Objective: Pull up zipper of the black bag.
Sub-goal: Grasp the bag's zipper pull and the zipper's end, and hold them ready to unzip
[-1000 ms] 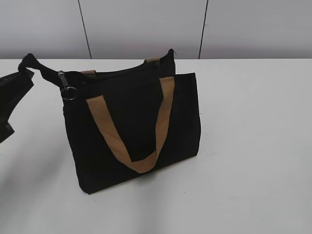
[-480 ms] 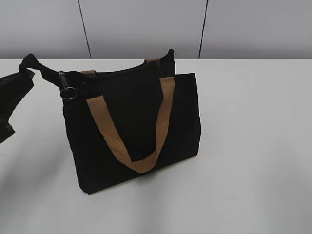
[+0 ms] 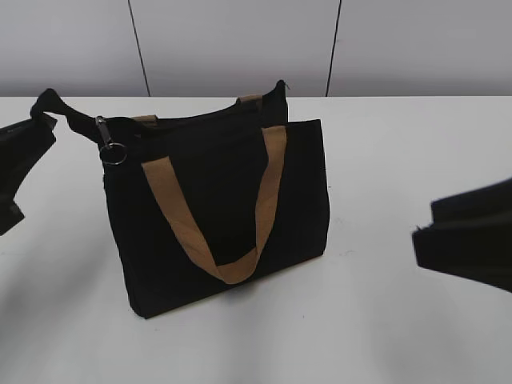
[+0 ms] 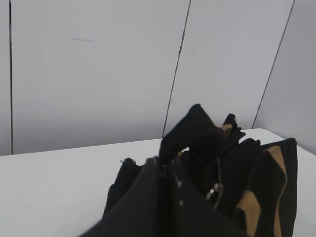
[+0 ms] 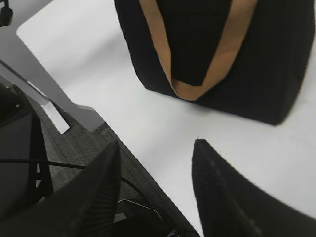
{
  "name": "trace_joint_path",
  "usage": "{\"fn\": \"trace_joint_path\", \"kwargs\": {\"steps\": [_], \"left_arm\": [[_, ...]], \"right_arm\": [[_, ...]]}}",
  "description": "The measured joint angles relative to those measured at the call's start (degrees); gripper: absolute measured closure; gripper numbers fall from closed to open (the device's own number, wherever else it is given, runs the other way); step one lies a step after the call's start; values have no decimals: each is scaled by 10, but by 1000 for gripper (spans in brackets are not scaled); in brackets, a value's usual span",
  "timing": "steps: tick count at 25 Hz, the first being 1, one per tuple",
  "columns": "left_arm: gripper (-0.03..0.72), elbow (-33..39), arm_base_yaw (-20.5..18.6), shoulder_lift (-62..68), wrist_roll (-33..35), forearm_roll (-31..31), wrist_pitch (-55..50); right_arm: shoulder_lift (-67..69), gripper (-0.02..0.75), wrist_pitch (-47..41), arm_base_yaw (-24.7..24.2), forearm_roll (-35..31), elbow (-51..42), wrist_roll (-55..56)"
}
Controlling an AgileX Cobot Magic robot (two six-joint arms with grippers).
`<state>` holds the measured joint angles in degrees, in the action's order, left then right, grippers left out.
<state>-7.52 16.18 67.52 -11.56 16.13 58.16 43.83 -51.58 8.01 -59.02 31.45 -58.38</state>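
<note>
— What is your left end effector [image 4: 165,170] doing?

— It is clamped on the black end tab of the zip line, at the top corner of the black bag [image 3: 224,216] nearest the table's left edge. In my left wrist view the two fingers [image 4: 143,197] sit pressed together with the fabric tab standing up out of them.

— And the zipper?

— The zipper [image 3: 108,140] is just beside that pinched tab, a small metal slider with its round ring pull hanging down against the bag's upper left corner. The ring [image 4: 215,191] also shows in my left wrist view, just to the side of my fingers.

— Your right end effector?

— My right end effector [image 5: 158,192] has its fingers apart and holds nothing. It hovers over the table's [image 3: 416,144] near edge, well apart from the bag, and shows as a dark shape by the right edge in the exterior view.

— How does the bag sit?

— Upright, left of the table's middle, its front pocket panel facing the near edge. One tan-brown loop handle [image 3: 220,240] hangs down over that panel.
</note>
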Motion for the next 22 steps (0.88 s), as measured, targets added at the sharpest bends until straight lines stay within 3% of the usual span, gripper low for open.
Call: {"fn": "trace_joint_path", "kwargs": {"steps": [6,16,22], "left_arm": [[694,0,0,0,0,0,-4],[694,0,0,0,-4,0,-4],[694,0,0,0,-8,0,-5]], "right_arm": [[161,370,23,56,-84,78,-135],[397,370,72,193,-93,266,-221],[511,370,80,239,-94,350,-232]]}}
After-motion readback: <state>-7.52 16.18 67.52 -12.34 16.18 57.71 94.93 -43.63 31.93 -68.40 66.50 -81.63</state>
